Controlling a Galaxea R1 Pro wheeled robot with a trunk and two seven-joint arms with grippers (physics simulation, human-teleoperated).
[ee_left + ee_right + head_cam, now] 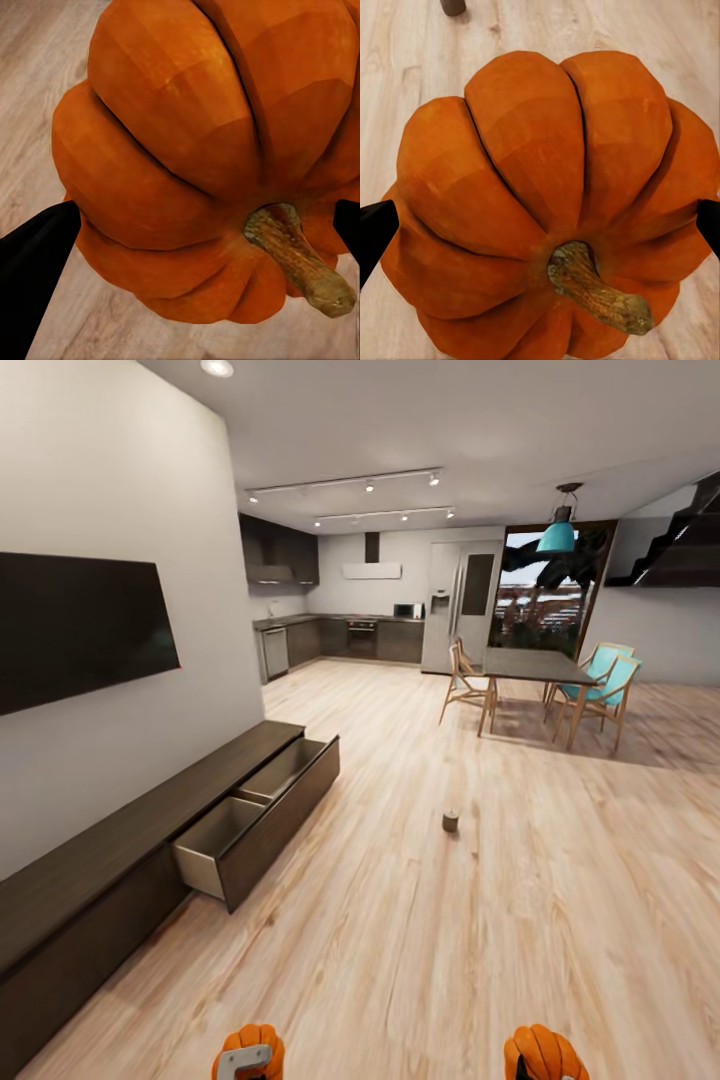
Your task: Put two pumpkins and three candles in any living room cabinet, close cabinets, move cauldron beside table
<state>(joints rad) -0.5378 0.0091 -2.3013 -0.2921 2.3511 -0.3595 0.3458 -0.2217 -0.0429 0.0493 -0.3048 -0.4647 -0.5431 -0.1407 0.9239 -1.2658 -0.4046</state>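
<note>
while each arm carries one of the pumpkins, the left pumpkin sits clamped between the dark fingers of the left gripper, its woody stem pointing toward the wrist camera. the right pumpkin is likewise grasped by the right gripper, black fingers pressing it from both sides. in the head view both orange fruits sit at the lower edge, the left pumpkin and the right pumpkin, above the pale wood floor.

a single candle stands upright on the floor, well ahead of the robot. to the left, the long dark cabinet runs along the wall with one wide drawer pulled out, its beige inside showing. above it hangs a black tv. farther off stand a dining table with chairs and the grey kitchen.
</note>
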